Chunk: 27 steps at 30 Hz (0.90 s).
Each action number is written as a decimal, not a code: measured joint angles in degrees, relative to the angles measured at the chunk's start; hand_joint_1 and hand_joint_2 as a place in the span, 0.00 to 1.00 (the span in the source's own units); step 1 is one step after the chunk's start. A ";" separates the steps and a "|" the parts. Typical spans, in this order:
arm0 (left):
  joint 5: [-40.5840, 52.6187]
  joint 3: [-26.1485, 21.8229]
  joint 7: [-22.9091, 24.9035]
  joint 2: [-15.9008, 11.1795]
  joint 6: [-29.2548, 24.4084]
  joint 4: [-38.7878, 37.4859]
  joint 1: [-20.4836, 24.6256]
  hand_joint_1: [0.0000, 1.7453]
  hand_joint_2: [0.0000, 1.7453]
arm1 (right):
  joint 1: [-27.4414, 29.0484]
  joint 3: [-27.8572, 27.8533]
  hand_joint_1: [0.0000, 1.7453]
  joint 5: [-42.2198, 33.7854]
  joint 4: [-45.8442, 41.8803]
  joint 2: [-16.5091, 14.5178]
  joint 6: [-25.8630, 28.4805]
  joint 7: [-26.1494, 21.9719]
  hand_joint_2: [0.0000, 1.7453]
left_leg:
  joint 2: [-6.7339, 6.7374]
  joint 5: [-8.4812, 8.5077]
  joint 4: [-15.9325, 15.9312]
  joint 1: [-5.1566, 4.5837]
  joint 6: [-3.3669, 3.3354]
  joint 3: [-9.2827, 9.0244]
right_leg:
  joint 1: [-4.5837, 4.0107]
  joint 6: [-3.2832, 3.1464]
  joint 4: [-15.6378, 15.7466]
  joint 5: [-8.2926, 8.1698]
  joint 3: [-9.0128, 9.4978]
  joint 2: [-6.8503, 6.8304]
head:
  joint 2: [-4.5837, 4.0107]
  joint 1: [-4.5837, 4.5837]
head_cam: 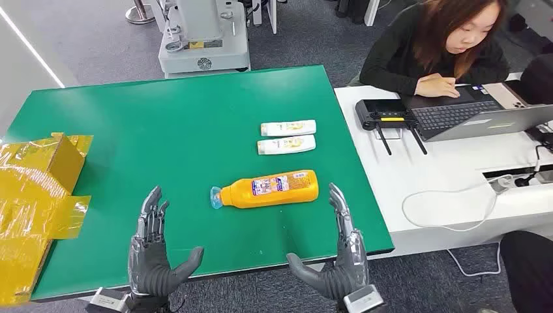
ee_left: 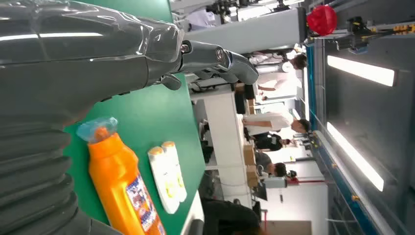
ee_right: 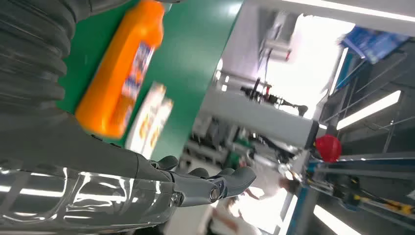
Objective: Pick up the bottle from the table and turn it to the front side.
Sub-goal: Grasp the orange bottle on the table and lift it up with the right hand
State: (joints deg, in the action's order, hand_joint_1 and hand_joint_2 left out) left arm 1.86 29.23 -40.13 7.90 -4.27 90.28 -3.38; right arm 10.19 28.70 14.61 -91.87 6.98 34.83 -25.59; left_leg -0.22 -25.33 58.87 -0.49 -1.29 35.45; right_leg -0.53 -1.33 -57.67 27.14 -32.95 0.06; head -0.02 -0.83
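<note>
An orange bottle (head_cam: 270,189) with a clear blue cap lies on its side on the green table (head_cam: 163,124), cap toward the left, its label facing up. My left hand (head_cam: 153,251) hovers open near the table's front edge, to the left of and nearer than the cap. My right hand (head_cam: 336,254) is open too, just right of the bottle's base and nearer to me. Neither touches the bottle. In the left wrist view the bottle (ee_left: 122,183) lies beyond my left hand (ee_left: 98,49). The right wrist view shows the bottle (ee_right: 120,73) past my right hand (ee_right: 147,188).
Two small white bottles (head_cam: 287,136) lie side by side behind the orange one. Crumpled yellow packaging (head_cam: 39,195) covers the table's left end. A person (head_cam: 443,45) works at a laptop (head_cam: 482,114) on the white desk (head_cam: 450,176) to the right.
</note>
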 joint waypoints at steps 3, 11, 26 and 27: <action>-0.36 0.22 0.00 0.75 0.88 -1.38 1.63 0.00 1.00 | -1.45 -1.53 0.00 4.89 1.11 0.38 0.23 2.09 1.00 | 0.01 0.01 0.01 0.00 0.00 0.00 | 0.00 0.00 0.00 -0.05 0.00 0.01 | 0.00 -0.01; -1.80 0.47 0.01 2.68 3.52 -6.48 7.60 0.00 1.00 | -9.46 -6.58 0.00 15.22 6.22 0.54 -6.42 8.38 1.00 | 0.04 0.08 0.02 0.00 -0.04 -0.01 | 0.00 0.04 -0.01 -0.13 0.01 0.05 | 0.00 0.00; -2.68 0.71 0.02 3.60 6.90 -12.23 12.79 0.00 1.00 | -30.37 -5.37 0.00 14.95 31.79 0.45 -34.27 13.28 1.00 | 0.13 0.13 0.03 0.00 -0.05 -0.01 | -0.01 0.04 -0.04 -0.18 -0.01 0.14 | 0.00 0.01; -2.65 0.80 0.02 3.75 7.20 -12.66 13.12 0.00 1.00 | -32.81 -4.32 0.00 15.80 35.05 0.45 -36.20 13.19 1.00 | 0.11 0.16 0.03 0.00 -0.06 0.00 | -0.01 0.05 -0.04 -0.20 -0.01 0.13 | 0.00 0.01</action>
State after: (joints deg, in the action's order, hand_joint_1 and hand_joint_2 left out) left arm -0.79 30.04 -40.11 11.65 2.92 77.62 9.74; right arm -22.62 24.38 30.41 -56.82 7.43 -1.36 -12.40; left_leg -0.11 -25.17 58.90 -0.49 -1.35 35.45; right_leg -0.54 -1.28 -57.72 26.94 -32.96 0.19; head -0.02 -0.83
